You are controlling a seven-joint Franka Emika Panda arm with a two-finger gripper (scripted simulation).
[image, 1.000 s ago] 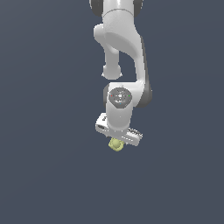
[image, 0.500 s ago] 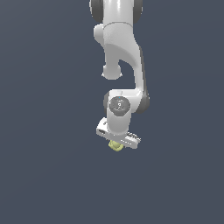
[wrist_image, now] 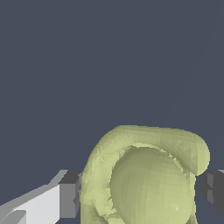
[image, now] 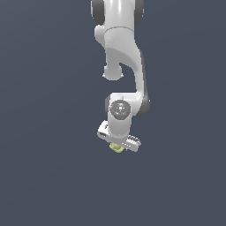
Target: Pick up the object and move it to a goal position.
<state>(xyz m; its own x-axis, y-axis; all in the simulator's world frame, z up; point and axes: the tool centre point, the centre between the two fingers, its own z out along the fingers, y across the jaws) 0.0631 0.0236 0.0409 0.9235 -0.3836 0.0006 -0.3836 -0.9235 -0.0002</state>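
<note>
The object point(image: 116, 148) is a small pale yellow-green lumpy thing seen just under the white gripper point(image: 118, 145) in the exterior view, mostly hidden by the hand. In the wrist view the object point(wrist_image: 146, 179) fills the space between the two fingers point(wrist_image: 65, 200), which stand open around it. The gripper is open around the object, which still rests below the white arm point(image: 121, 53).
Only a plain dark grey-blue background shows around the arm in both views. No other objects, containers or edges are in view.
The arm's wrist and the gripper have moved a little down in the exterior view, with the object still where it was. The gripper's opening looks unchanged.
</note>
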